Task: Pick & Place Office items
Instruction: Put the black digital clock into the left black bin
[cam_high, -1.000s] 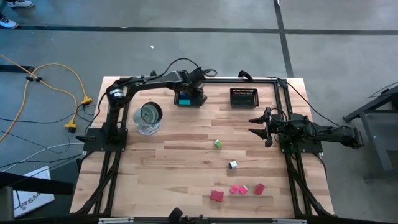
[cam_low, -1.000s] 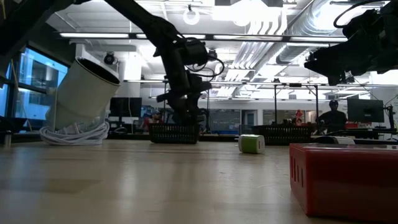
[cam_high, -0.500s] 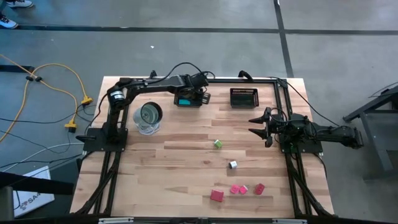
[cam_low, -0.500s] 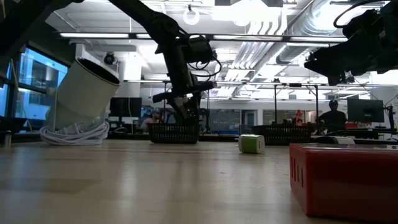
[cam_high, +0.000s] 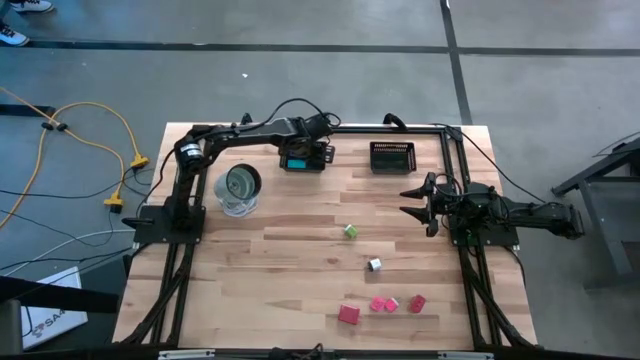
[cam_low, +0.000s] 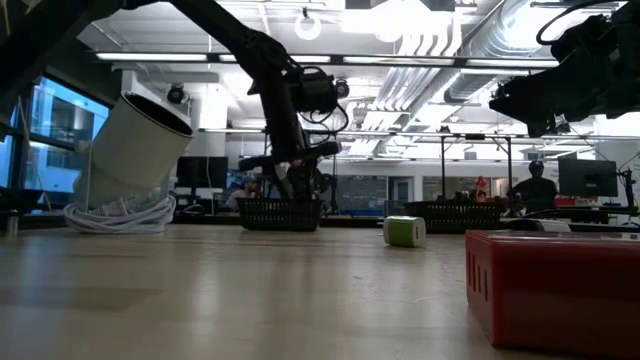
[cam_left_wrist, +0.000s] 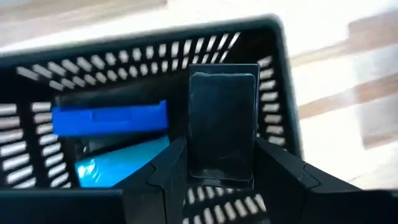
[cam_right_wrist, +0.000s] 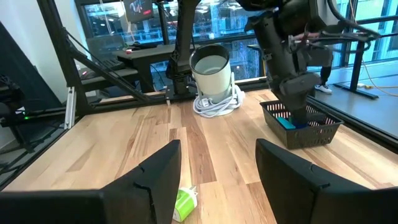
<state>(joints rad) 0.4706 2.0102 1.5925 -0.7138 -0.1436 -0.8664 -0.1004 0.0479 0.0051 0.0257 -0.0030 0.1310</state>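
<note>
My left gripper (cam_left_wrist: 222, 149) hangs over the far-left black mesh basket (cam_high: 285, 160), shut on a black piece (cam_left_wrist: 222, 118). A blue piece (cam_left_wrist: 109, 118) and a teal piece (cam_left_wrist: 118, 165) lie in that basket. On the table lie a green piece (cam_high: 350, 231), a white-and-black piece (cam_high: 374, 265), a red piece (cam_high: 348, 314) and three pink pieces (cam_high: 384, 304) near the near edge. My right gripper (cam_high: 412, 200) waits open at the table's right side, above the wood. My left gripper pinches the black piece between its two fingers (cam_left_wrist: 171, 165) by the piece's near end (cam_left_wrist: 222, 174). The fingers come from above, pointing down into the basket. The piece's free end (cam_left_wrist: 222, 78) reaches out past the fingertips over the basket's inside.
A white cup (cam_high: 238, 188) leans on a coil of white cable at the table's left. A second black mesh basket (cam_high: 393, 157) stands at the far edge, right of the first. Bare wood lies in the middle and near left. A person (cam_low: 535, 190) stands far behind the table.
My left gripper has turned about its wrist, staying over the far-left basket. The right arm has kept still.
</note>
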